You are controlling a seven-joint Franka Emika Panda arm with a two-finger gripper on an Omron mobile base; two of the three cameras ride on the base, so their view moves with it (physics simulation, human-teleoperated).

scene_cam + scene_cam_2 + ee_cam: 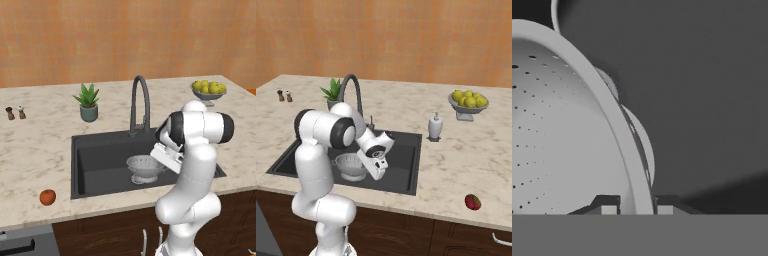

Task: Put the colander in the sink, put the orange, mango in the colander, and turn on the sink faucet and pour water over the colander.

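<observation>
While pinched thin: fingers [609,206] closed on colander [567,135] rim, one tip each side
colander: rim between tips, bowl inside sink [100,155]
orange [47,197]: counter, well apart from fingers

Count, left base view unless noted:
- Sink [100,150]: 1, centre.
- Faucet [140,102]: 1, behind it.
- Colander [145,167]: 1, in the sink.
- Orange [48,197]: 1, lower left.
- Plant [88,103]: 1, upper left of centre.
- Shakers [15,113]: 2, far left.
- Fruit bowl [208,91]: 1, upper right; yellow-green fruits in it, number unclear.
- Right base view: soap dispenser [435,126]: 1; red-green fruit [472,202]: 1, lower right.
</observation>
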